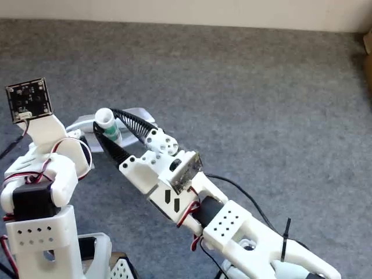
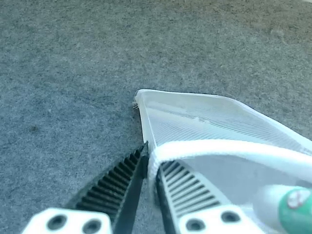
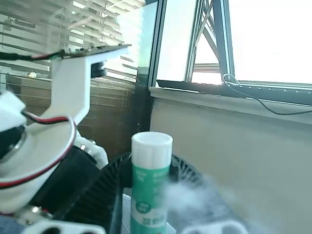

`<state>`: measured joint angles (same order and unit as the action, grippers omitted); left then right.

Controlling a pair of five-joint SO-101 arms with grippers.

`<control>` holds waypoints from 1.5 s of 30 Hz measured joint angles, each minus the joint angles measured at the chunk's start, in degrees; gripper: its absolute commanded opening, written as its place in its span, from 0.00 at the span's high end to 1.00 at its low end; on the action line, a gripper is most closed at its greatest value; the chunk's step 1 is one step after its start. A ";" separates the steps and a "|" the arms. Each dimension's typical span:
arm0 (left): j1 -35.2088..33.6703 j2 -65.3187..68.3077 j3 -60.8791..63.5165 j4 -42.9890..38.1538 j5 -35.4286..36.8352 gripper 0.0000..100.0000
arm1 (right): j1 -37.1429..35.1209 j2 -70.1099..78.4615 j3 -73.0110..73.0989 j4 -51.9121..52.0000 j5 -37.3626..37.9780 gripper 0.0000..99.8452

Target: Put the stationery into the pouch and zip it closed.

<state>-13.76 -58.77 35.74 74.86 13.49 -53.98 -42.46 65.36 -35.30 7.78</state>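
The right arm [image 1: 232,221] stretches in from the near edge. The right gripper [image 1: 104,120] at its end has its black ridged fingers closed on a green glue stick [image 1: 110,132]. The stick stands nearly upright, its long axis vertical and its white cap on top. Its lower end is still above the open mouth of the white mesh pouch [image 2: 204,117]. The left gripper [image 2: 150,158] has its fingers nearly together and pinches the pouch's white rim, holding the mouth up. From there the pouch runs away from that gripper, its far corner resting on the grey table [image 1: 261,87].
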 measured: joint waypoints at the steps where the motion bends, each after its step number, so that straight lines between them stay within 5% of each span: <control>1: 0.00 0.00 0.00 0.00 0.00 0.99 | 0.00 0.09 0.00 0.00 0.00 0.99; 16: 0.00 0.00 0.00 0.00 0.00 0.99 | 0.26 7.82 -0.26 -0.26 0.09 0.99; 25: 0.00 0.00 0.00 0.00 0.00 0.99 | 0.35 -3.34 8.62 -0.18 0.09 0.99; 34: 0.26 0.00 0.00 0.00 0.00 0.99 | 0.35 -7.91 10.11 16.88 0.09 0.99; 45: 0.26 0.00 0.09 0.00 0.00 0.99 | 0.35 -8.00 10.11 18.64 0.09 0.99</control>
<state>-13.49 -58.77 35.82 74.86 13.49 -53.63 -50.46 75.47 -16.66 7.87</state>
